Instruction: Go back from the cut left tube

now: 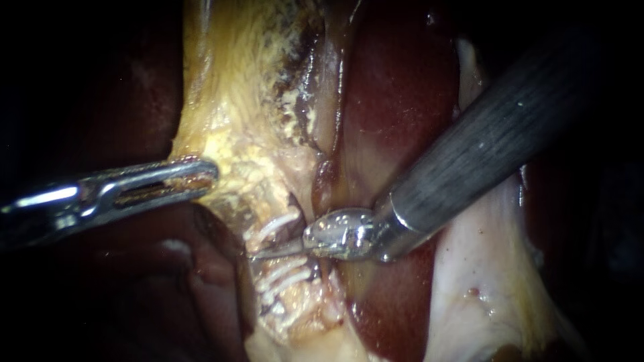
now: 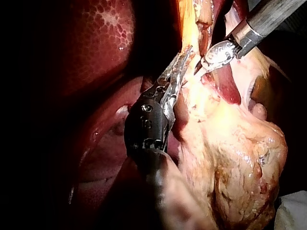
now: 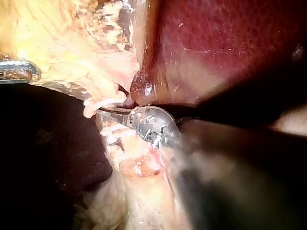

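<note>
Between the white clips [image 1: 285,273], the right instrument [image 1: 266,253] should pull straight back, its pincer pressed together, bumping no clip.

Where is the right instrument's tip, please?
Endoscope view: the right instrument's tip lies between two groups of white clips, right of the left instrument holding yellow tissue.

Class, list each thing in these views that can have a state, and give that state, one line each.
left instrument, shut on the yellow tissue
right instrument, shut, holding nothing, tip in the gap between the clips
clips, closed on the tube, one group each side of the gap
tube, appears cut through between the clips
</note>
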Tool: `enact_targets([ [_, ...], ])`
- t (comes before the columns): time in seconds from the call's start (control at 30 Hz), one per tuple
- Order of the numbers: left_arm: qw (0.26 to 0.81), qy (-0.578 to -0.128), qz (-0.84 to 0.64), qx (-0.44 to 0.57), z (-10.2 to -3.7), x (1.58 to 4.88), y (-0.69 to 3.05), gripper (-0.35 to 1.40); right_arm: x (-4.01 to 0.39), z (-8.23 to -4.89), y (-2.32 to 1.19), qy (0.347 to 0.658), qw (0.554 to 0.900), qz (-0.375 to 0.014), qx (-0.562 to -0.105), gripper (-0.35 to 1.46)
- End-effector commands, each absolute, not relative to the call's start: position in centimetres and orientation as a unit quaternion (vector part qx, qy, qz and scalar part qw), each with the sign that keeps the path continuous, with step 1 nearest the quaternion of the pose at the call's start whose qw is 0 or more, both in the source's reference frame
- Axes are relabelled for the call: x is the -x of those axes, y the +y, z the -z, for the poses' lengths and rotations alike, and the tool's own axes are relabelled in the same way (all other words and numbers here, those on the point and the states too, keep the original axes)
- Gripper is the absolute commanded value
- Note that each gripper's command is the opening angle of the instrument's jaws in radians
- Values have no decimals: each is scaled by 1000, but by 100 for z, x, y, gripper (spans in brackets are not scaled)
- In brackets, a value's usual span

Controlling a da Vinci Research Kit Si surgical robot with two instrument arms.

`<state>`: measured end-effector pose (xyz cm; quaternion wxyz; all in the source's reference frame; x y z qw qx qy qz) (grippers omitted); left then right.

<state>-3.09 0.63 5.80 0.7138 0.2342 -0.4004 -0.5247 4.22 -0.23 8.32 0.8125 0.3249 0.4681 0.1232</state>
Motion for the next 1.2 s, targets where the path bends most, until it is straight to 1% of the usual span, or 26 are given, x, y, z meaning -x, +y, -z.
enact_targets([
  [0.03,714,-400,525,-234,-580,309,63,-35,-422,-832,-23,468,812,-123,-325,-35],
  [0.17,714,-400,525,-234,-578,309,62,-35,-422,-832,-23,468,812,-123,-325,-35],
  [0.2,714,-400,525,-234,-578,309,61,-35,-422,-832,-23,466,813,-125,-327,-13],
  [0.27,714,-400,525,-234,-577,309,61,-35,-422,-831,-24,466,813,-125,-327,2],
  [0.33,714,-400,525,-234,-577,308,61,-35,-422,-831,-24,466,814,-127,-323,29],
  [0.4,714,-400,525,-234,-577,308,61,-35,-422,-830,-24,466,814,-128,-322,42],
  [0.53,714,-400,525,-234,-577,308,61,-35,-423,-829,-24,467,813,-128,-322,57],
  [0.63,714,-400,525,-234,-577,307,61,-35,-423,-827,-24,467,814,-130,-319,76],
  [0.73,714,-400,524,-235,-577,307,62,-35,-423,-825,-25,467,814,-130,-319,83],
  [0.9,714,-400,524,-235,-577,306,62,-35,-423,-819,-26,469,814,-131,-318,99],
  [0.97,714,-400,524,-235,-578,306,62,-35,-422,-816,-27,470,814,-133,-315,113],
  [1.2,714,-400,526,-232,-581,302,65,-35,-413,-801,-33,484,806,-131,-315,136],
])
